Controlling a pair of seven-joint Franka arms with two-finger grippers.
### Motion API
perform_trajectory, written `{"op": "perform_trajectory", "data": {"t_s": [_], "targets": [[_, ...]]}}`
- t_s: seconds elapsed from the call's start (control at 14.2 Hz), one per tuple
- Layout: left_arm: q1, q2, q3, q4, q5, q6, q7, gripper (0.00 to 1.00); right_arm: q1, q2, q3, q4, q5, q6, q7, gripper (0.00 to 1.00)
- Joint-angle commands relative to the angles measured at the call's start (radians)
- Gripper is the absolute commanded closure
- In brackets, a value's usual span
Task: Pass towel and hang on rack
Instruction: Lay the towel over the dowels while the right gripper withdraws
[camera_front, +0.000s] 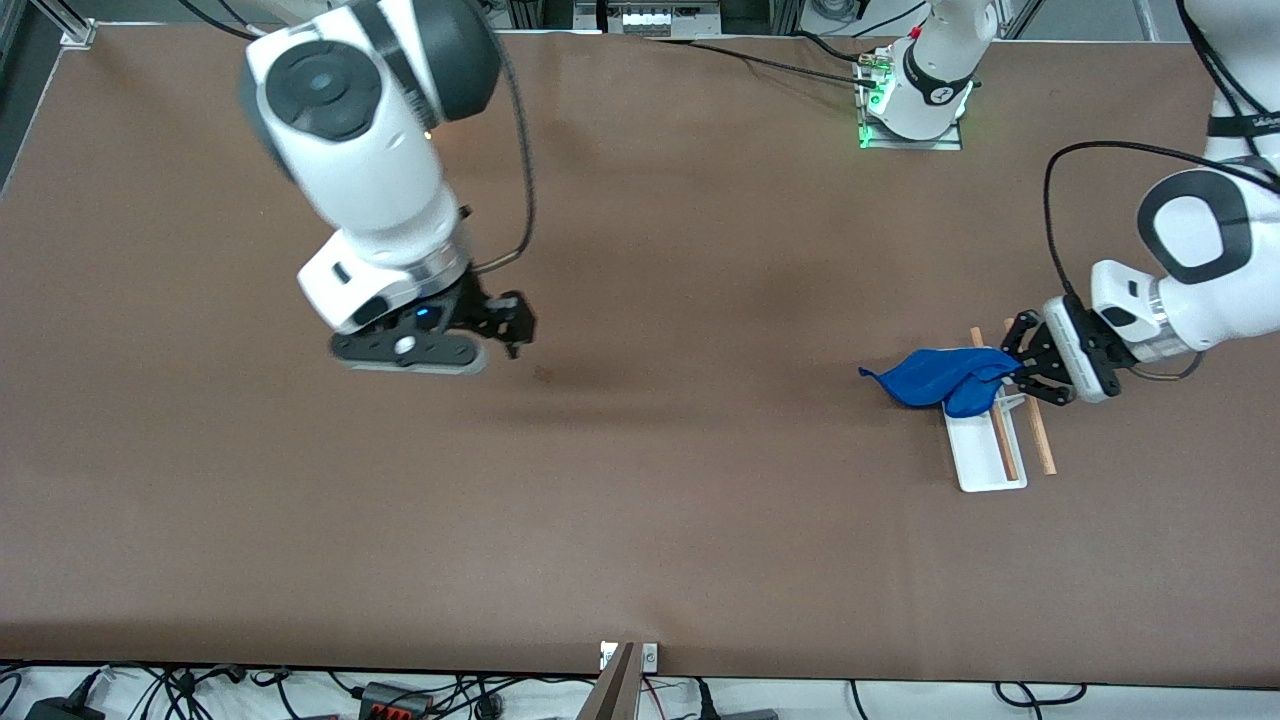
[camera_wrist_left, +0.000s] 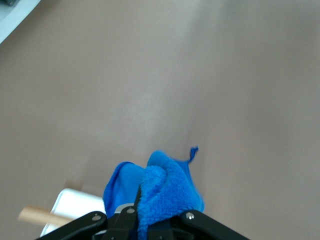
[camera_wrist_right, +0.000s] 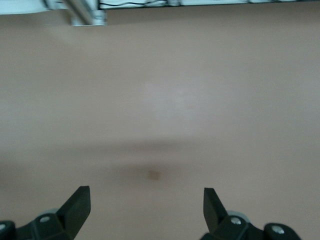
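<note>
Front view takes in both arms at once. Blue fluffy cloth towel (camera_front: 940, 378) is bunched over the rack (camera_front: 990, 455), a white rectangular tray base with two parallel light-brown wooden rods, at the left arm's end of the brown table (camera_front: 640, 500). Towel hides the rack's end farther from the front camera; one corner trails off toward the table's middle. Left gripper (camera_front: 1018, 377) sits over that same end of the rack, fingers pinched on the towel's edge, the hand held well above the table and pointing steeply down.

Left wrist view adds the close grip: towel (camera_wrist_left: 165, 187) clamped between black fingers (camera_wrist_left: 127, 215), pile of the cloth visible, a thin loop sticking out at one corner, plus one rod tip and a bit of white tray (both only partly seen).

Right wrist view alone settles the right gripper (camera_wrist_right: 146, 205): fingers (camera_wrist_right: 77, 202) spread wide apart, nothing between them, bare table with a small dark spot (camera_wrist_right: 154, 174) beneath. From the front, that gripper (camera_front: 505, 330) hangs above the table's middle, arm moving, fingers pointing almost straight down.
</note>
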Motion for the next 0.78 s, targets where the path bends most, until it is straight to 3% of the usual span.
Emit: {"op": "perform_trajectory", "data": {"t_s": [0.0, 0.28, 0.49, 0.71], "targets": [[0.065, 0.019, -0.002, 0.065, 0.070, -0.077, -0.026, 1.00, -0.060, -0.016, 0.008, -0.035, -0.029, -0.030, -0.007, 0.00], [0.133, 0.043, -0.002, 0.090, 0.125, -0.095, -0.025, 1.00, -0.184, -0.120, 0.008, -0.173, -0.017, 0.008, -0.030, 0.00], [0.159, 0.077, -0.004, 0.099, 0.156, -0.089, -0.019, 1.00, -0.307, -0.210, 0.008, -0.312, -0.015, 0.096, -0.224, 0.00], [0.170, 0.128, -0.001, 0.156, 0.194, -0.091, -0.017, 1.00, -0.362, -0.270, -0.016, -0.327, -0.014, 0.054, -0.389, 0.00]]}}
